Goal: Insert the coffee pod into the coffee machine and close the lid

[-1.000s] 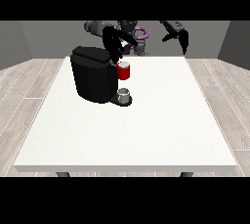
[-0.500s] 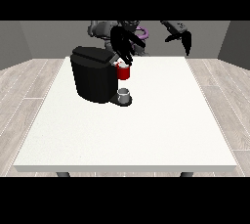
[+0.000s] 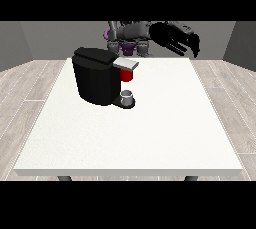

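The black coffee machine (image 3: pixel 97 77) stands on the far left part of the white table (image 3: pixel 150 138). Its grey lid (image 3: pixel 125 63) lies flat over a red thing at the machine (image 3: pixel 127 75). A small grey thing (image 3: pixel 128 96) sits on the machine's base below the spout; I cannot tell whether it is the pod. The hand at the view's right (image 3: pixel 179 38) hangs in the air above the table's far edge, right of the machine, with its fingers relaxed and nothing in them. No hand shows at the view's left; that arm reaches across to the right, its hand beside the other one.
The robot's torso (image 3: pixel 131 35) is behind the table's far edge. Wooden floor surrounds the table. White tabletop stretches in front of and to the right of the machine.
The hand that was over the machine's top has moved right, next to the other hand. The grey lid now lies flat above the red thing. The hand at the view's right has stayed raised.
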Controlling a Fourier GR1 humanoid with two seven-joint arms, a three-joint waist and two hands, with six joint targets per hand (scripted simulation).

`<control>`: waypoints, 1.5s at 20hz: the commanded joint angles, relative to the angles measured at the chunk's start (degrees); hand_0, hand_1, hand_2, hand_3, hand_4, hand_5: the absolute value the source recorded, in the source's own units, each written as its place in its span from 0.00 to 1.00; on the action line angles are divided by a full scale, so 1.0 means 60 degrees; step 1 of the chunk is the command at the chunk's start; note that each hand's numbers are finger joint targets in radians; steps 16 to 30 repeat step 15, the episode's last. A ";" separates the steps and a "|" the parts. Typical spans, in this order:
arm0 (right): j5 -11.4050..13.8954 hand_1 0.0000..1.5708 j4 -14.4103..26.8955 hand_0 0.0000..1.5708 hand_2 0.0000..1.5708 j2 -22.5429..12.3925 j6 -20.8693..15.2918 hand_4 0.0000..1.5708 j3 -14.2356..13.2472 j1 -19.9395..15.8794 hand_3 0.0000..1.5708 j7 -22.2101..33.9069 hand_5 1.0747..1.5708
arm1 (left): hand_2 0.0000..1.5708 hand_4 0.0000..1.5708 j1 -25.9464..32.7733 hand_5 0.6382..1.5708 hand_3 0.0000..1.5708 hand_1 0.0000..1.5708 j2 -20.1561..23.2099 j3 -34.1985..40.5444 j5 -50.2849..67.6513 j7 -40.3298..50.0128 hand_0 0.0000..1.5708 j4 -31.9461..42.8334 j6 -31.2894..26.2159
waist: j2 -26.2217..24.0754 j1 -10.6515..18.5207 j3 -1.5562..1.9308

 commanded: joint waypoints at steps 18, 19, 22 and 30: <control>-0.0338 0.00 0.0336 0.00 0.00 0.3097 0.0036 0.17 0.1830 0.1579 0.00 -0.3701 1.00 | 0.00 0.17 0.1841 1.00 0.00 0.00 0.0142 0.0549 0.0136 0.0204 0.00 -0.0119 0.0487 | -0.1797 -0.2151 -0.0105; -0.0338 0.00 0.0336 0.00 0.00 0.3097 0.0036 0.17 0.1830 0.1579 0.00 -0.3701 1.00 | 0.00 0.17 0.1841 1.00 0.00 0.00 0.0142 0.0549 0.0136 0.0204 0.00 -0.0119 0.0487 | -0.1797 -0.2151 -0.0105; -0.0338 0.00 0.0336 0.00 0.00 0.3097 0.0036 0.17 0.1830 0.1579 0.00 -0.3701 1.00 | 0.00 0.17 0.1841 1.00 0.00 0.00 0.0142 0.0549 0.0136 0.0204 0.00 -0.0119 0.0487 | -0.1797 -0.2151 -0.0105; -0.0338 0.00 0.0336 0.00 0.00 0.3097 0.0036 0.17 0.1830 0.1579 0.00 -0.3701 1.00 | 0.00 0.17 0.1841 1.00 0.00 0.00 0.0142 0.0549 0.0136 0.0204 0.00 -0.0119 0.0487 | -0.1797 -0.2151 -0.0105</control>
